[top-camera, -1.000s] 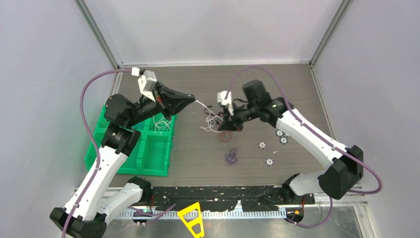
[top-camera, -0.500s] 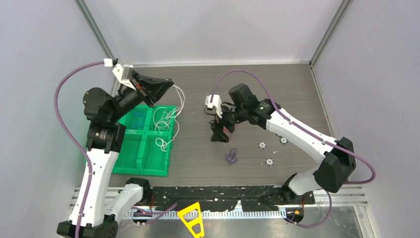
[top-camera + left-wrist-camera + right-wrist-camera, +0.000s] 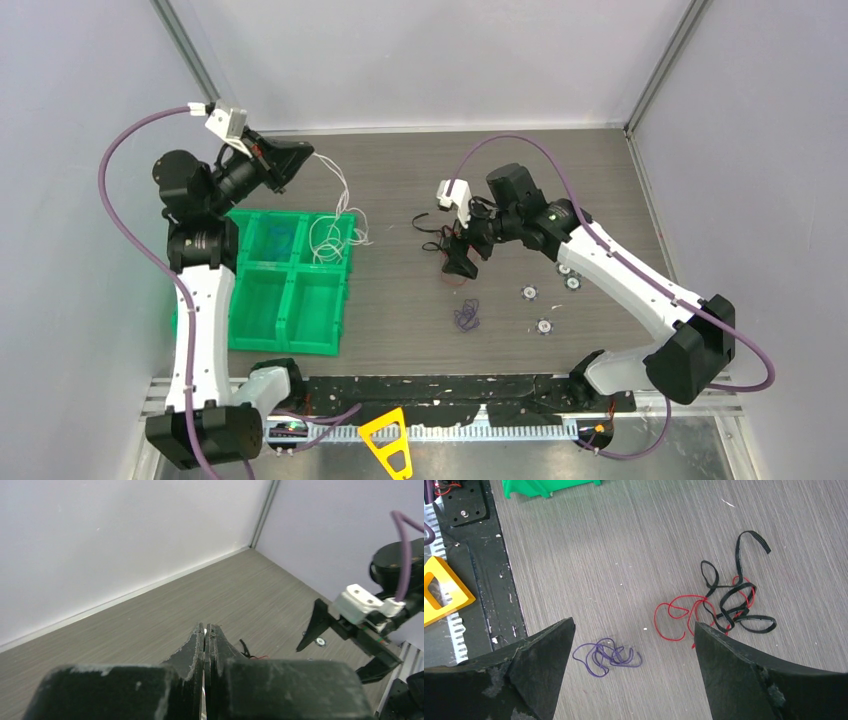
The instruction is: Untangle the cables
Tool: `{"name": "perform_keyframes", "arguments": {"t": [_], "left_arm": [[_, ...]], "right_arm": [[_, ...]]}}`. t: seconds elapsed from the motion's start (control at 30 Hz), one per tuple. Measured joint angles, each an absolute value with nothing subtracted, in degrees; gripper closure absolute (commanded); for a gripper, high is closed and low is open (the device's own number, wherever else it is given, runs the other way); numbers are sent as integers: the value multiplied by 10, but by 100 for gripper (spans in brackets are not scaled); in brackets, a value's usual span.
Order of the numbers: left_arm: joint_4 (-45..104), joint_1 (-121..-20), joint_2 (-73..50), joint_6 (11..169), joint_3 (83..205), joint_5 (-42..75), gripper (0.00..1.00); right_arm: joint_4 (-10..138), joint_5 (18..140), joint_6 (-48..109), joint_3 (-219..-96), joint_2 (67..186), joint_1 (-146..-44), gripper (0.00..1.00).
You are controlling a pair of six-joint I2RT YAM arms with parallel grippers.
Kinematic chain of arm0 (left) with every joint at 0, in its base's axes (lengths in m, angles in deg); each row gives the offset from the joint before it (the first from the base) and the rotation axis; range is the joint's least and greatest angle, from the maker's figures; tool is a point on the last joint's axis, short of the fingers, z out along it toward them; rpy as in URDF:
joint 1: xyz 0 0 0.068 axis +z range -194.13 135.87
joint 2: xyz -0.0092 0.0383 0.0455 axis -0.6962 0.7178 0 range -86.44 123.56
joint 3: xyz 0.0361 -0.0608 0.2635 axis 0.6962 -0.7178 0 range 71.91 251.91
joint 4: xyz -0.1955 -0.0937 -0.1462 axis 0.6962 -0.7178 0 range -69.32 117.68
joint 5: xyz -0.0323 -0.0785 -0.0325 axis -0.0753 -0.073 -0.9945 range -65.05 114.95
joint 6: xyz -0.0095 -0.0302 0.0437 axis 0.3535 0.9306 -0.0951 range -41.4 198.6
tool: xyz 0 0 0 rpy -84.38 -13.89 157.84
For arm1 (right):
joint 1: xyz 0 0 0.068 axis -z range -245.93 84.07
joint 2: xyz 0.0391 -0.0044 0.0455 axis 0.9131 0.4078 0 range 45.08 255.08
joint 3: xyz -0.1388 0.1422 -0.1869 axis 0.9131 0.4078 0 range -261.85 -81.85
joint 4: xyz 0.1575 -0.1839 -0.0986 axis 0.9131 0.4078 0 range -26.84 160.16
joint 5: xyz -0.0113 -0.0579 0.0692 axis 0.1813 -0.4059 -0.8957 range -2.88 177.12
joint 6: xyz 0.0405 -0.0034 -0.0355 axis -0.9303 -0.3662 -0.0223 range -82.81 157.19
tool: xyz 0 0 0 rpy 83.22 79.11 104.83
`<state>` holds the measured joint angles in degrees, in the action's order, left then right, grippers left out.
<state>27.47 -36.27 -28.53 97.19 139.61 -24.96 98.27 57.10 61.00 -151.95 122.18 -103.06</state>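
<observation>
Top external view, largest first. Table (image 3: 400, 170): grey wood-grain, walled on 3 sides. Green tray (image 3: 262, 330) at near left, compartments in 3 columns, the left one mostly under the arm.

Left gripper (image 3: 306, 154) is raised beyond the tray's far edge, fingers clenched on the white cable (image 3: 331, 236). Left wrist view shows the thin strand pinched between the closed pads. The cable hangs from there, its loops piled over the tray's far-right compartment, a few spilling across the right rim. A faint bluish coil seems to lie in the far-middle compartment; too small to be sure.

Right gripper (image 3: 459, 266) is mid-table, fingers spread wide, holding nothing, poised over the remaining bunch. Right wrist view: black cable (image 3: 734, 605) and red cable (image 3: 676, 615) looped through each other, touching at several crossings. Purple cable (image 3: 606, 655) lies apart, nearer, loose on bare table. 4 small discs (image 3: 528, 292) sit to the right, not part of the job.

Progress, my reading: past halfway. White is free and nearly binned, and purple is free. Left to do: drop white, part black from red, bin the rest if that is wanted.
</observation>
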Motion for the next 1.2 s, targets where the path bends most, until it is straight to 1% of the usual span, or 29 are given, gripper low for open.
{"name": "perform_keyframes", "arguments": {"t": [0.2,0.6,0.83,0.97,1.1,1.2], "left_arm": [[288,-329,-228,961,1396,-263,100],[310,-298,-218,928,1397,-273,100],[318,-288,-173,931,1466,-274,100],[322,-287,-168,927,1489,-274,100],[317,-287,-165,901,1485,-276,100],[317,-286,-168,872,1448,-279,100]], "right_arm": [[989,572,610,-1514,1222,-1020,5],[991,571,610,-1513,1222,-1020,5],[1004,571,615,-1514,1224,-1020,5],[1010,571,615,-1514,1227,-1020,5],[1011,571,617,-1515,1234,-1020,5],[1012,571,617,-1515,1235,-1020,5]]}}
